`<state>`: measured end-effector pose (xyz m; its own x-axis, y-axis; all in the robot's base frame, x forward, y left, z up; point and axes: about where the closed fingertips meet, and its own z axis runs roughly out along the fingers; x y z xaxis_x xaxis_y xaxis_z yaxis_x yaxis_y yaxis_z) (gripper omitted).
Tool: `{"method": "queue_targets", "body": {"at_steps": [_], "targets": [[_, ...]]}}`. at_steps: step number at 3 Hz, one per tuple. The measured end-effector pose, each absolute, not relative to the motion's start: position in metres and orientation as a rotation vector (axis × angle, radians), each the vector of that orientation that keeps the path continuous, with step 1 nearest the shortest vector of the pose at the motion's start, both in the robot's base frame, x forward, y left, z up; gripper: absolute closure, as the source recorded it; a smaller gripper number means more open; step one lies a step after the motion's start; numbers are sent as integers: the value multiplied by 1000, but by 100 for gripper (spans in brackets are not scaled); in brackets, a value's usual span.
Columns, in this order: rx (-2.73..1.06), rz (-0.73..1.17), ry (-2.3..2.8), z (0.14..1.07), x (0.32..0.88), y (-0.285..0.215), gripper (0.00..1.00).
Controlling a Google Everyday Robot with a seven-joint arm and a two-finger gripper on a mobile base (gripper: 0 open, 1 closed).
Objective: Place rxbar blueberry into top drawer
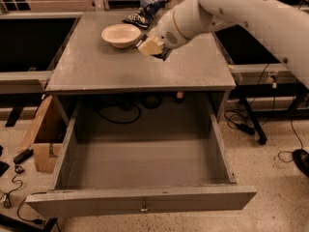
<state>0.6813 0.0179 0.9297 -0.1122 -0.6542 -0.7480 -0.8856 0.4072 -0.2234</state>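
Note:
My gripper [152, 47] hangs well above the grey tabletop [96, 71], to the right of the cream bowl [120, 35]. It is shut on the rxbar blueberry [162, 55], a small dark flat wrapper whose edge sticks out below and to the right of the tan fingers [148, 46]; most of the bar is hidden by them. The top drawer [142, 197] is pulled fully open below the tabletop, towards me. Its inside is bare but for black cables at the back, and its small metal knob [143, 208] shows on the front panel.
A blue-and-white patterned snack bag [142, 11] lies behind the bowl at the table's back edge. A cardboard box [42, 141] and cables lie on the floor at the left. More cables and a stand leg [251, 122] are at the right.

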Motion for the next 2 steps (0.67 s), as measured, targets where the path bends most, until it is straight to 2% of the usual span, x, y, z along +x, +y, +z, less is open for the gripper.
{"method": "queue_targets", "body": {"at_steps": [1, 2], "targets": [[-1346, 405, 1833, 891, 648, -13, 100], [-1341, 508, 1827, 815, 612, -33, 100]]}}
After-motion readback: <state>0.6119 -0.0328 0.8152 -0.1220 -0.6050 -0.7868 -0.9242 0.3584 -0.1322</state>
